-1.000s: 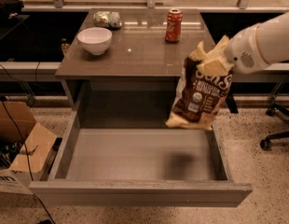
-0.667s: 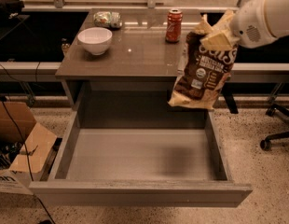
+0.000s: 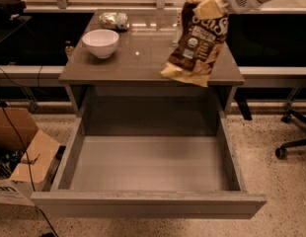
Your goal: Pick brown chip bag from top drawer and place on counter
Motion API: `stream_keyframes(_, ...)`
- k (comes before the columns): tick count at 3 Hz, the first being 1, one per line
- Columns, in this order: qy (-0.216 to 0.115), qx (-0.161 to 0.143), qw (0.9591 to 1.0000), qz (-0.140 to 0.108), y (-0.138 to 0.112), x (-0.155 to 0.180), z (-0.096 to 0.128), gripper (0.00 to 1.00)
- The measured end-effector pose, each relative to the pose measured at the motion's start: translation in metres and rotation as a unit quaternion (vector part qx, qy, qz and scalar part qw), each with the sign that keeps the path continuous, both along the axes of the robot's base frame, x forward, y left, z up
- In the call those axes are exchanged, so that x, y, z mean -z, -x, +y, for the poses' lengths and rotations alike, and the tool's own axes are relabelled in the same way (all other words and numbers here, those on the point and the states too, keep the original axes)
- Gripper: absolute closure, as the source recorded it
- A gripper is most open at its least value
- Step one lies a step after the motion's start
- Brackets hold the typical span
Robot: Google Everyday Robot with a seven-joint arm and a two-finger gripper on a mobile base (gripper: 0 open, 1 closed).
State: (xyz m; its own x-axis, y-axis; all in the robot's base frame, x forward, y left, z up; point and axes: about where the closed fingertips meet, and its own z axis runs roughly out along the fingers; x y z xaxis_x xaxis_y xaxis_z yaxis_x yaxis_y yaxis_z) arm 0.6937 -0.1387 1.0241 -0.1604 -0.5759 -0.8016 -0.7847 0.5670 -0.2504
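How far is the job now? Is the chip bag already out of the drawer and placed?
Done: the top drawer stands open with nothing visible inside, and the brown chip bag is out. In hand: the gripper, top right, holds the bag by its upper end above the counter. Left: set it down and release.

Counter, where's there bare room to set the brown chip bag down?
The counter is bare through its middle and front, between the white bowl and the brown chip bag hanging from the gripper above the right side. The back left is crowded: bowl and green-and-silver packet.
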Motion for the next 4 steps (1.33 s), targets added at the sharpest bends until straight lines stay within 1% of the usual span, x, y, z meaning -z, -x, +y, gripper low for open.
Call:
stream_keyframes(1, -0.017, -0.017, 0.9995, 0.021, -0.046, 0.017, 0.032, 0.97)
stream_keyframes(2, -0.03, -0.028, 0.9982, 0.045, -0.069, 0.04, 0.055, 0.74)
stream_keyframes(4, -0.03, -0.031, 0.9979, 0.047, -0.072, 0.045, 0.06, 0.27)
